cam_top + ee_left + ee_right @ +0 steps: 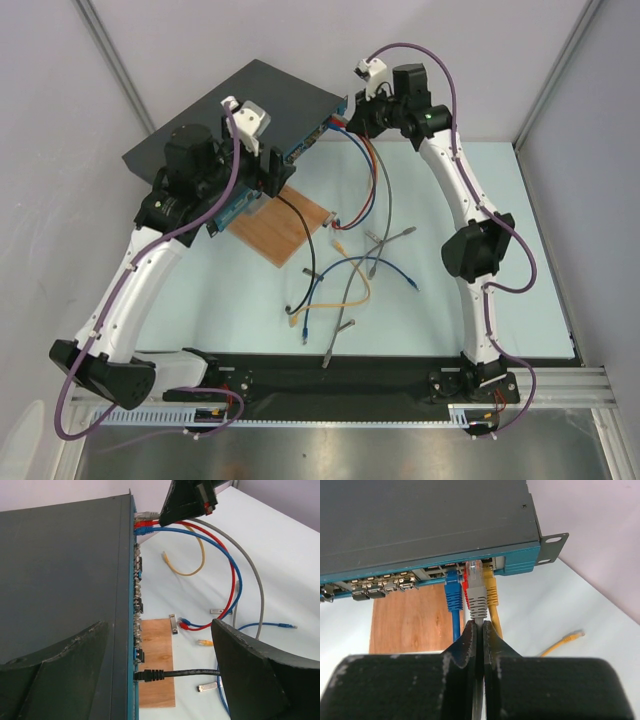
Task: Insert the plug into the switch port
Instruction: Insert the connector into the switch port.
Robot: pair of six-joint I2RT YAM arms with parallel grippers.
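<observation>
- left gripper (159, 625): fingers spread wide and holding nothing, straddling the front edge of the switch (65, 570). A seated black plug (149, 675) lies just beneath its gap.
- right gripper (480, 627): fingers pressed together, pinching the grey plug (478, 597) by the very tail of its boot.
- grey plug: straight ahead of the fingertips, with its clear tip at a port mouth. A blue plug (452, 592) is on its left and a yellow plug (491, 592) on its right.
- step: insertion, apparently not fully home.
- next: draw the grey plug back from the switch, for the left gripper to take.

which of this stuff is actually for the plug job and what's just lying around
For the job:
switch
grey plug
right tool, shut on it

Lying about:
wooden board
loose yellow cable end
loose blue cable
</observation>
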